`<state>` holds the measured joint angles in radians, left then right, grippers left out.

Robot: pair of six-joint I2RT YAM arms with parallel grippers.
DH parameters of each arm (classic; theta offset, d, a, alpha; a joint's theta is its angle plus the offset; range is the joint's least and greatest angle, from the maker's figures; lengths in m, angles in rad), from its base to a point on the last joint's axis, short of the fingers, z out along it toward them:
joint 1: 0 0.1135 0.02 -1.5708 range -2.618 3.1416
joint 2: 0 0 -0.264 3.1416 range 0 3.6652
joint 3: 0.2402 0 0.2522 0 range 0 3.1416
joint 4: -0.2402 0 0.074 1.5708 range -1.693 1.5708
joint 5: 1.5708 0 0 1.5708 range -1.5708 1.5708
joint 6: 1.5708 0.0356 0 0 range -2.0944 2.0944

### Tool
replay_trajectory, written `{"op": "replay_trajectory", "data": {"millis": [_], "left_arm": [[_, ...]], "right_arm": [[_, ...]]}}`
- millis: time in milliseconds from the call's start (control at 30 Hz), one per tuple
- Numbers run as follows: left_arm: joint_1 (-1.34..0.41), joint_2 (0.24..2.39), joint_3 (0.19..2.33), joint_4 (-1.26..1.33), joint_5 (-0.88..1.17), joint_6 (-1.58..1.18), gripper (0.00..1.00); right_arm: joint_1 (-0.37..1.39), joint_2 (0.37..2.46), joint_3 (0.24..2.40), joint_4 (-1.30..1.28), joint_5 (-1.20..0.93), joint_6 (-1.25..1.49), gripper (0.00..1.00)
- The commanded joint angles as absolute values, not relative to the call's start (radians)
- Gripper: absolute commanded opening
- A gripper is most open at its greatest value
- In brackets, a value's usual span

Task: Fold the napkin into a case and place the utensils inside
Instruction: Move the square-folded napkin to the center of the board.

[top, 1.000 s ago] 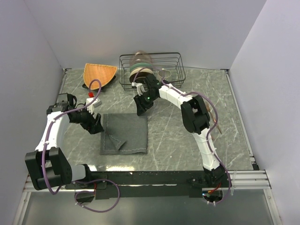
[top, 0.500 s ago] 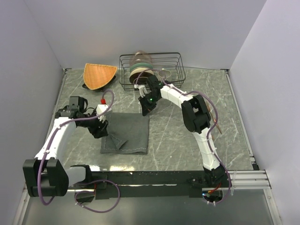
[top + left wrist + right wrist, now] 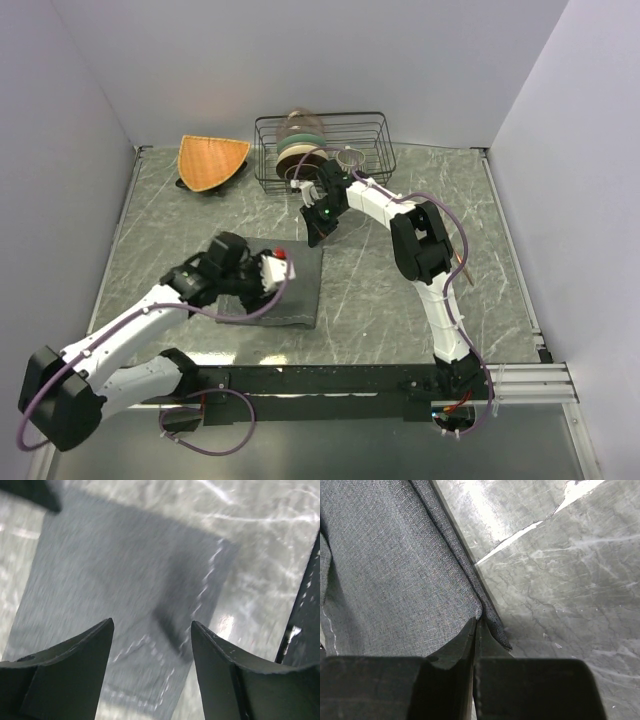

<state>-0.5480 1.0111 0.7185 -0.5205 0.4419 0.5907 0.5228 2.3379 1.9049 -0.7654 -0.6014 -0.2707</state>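
The dark grey napkin point(image 3: 300, 292) lay flat on the grey marbled table point(image 3: 400, 300), near the middle and toward the left, well apart from the wire rack point(image 3: 368, 140) of plates and the orange mat point(image 3: 212, 160) at the far edge. The left gripper point(image 3: 268, 278) hung over the cloth with its fingers spread wide and nothing between them. In the left wrist view the napkin point(image 3: 125, 570) filled the space below the gripper point(image 3: 151, 625), with a stitched hem and a turned-over flap showing close to one corner. The right gripper point(image 3: 318, 226) was down at the napkin's far right corner. In the right wrist view its fingers point(image 3: 465, 645) were pressed together and pinching the edge of the napkin point(image 3: 395, 570), where the fabric bunched into a small doubled ridge against the tabletop.
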Motion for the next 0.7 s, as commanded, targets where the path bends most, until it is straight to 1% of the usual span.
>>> {"op": "replay_trajectory", "data": {"millis": [0,167,267,400,667], "left_arm": [[-0.730,1.032,0.660,-0.341,0.273,0.457,0.70],[-0.882,1.060,0.606,-0.224,0.169,0.434,0.70],[-0.926,1.097,0.595,-0.181,0.126,0.422,0.68],[-0.963,1.156,0.584,-0.144,0.103,0.423,0.66],[-0.999,1.207,0.561,-0.115,0.100,0.434,0.65]], "right_arm": [[0.518,2.276,1.881,-0.749,-0.591,-0.279,0.01],[0.518,2.276,1.876,-0.741,-0.592,-0.273,0.01],[0.518,2.279,1.885,-0.744,-0.588,-0.272,0.01],[0.517,2.278,1.881,-0.745,-0.584,-0.275,0.01],[0.511,2.270,1.853,-0.736,-0.584,-0.275,0.01]]}}
